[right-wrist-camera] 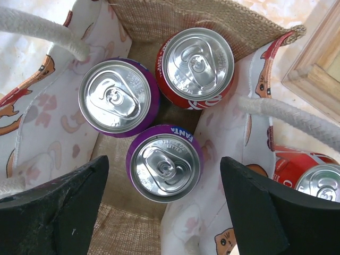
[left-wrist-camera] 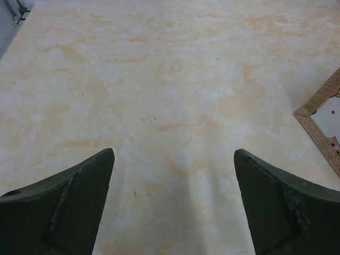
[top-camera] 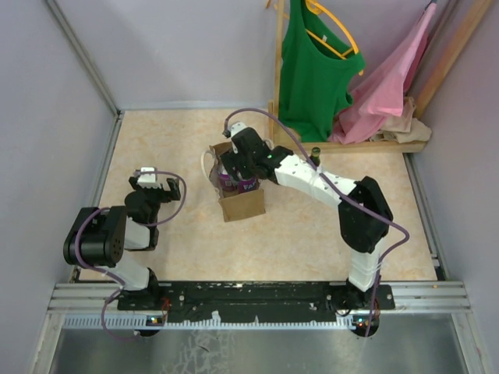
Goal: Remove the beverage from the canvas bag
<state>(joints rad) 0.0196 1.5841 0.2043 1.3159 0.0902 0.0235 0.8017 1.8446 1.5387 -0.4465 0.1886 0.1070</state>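
So the step in hand looks like the descent for the grab: the right gripper (right-wrist-camera: pixel 164 159) is hung straight over the open canvas bag (top-camera: pixel 243 204), jaws spread wide, nothing held yet. The bag is stood upright mid-table, just in front of the wooden frame (right-wrist-camera: pixel 319 64).

How it's probably best done:
- the near purple can (right-wrist-camera: pixel 164 170) is already lined up between the fingers, so that one should be picked, no re-aiming needed
- a straight vertical drop is called for, since the fingers have to be slipped into tight gaps: bag lining on both sides, and the other cans packed close behind
- the rope handles (right-wrist-camera: pixel 287 117) are draped across the mouth on both sides and could get snagged, so they should be cleared on the way down and up
- the can should be squeezed well below the rim, then lifted straight; the bag may get dragged up with it if the lining is pinched

What's in the bag: three cans stood upright, tops up, packed touching or nearly so. That's the near purple one, a second purple can (right-wrist-camera: pixel 118 95) and a red can (right-wrist-camera: pixel 195 66). Another red can (right-wrist-camera: pixel 311 178) is seen apparently outside the bag wall, beside it.

The left gripper (left-wrist-camera: pixel 173 154) is spread open too, over bare table (left-wrist-camera: pixel 159 79), only a bag corner caught at its view's edge
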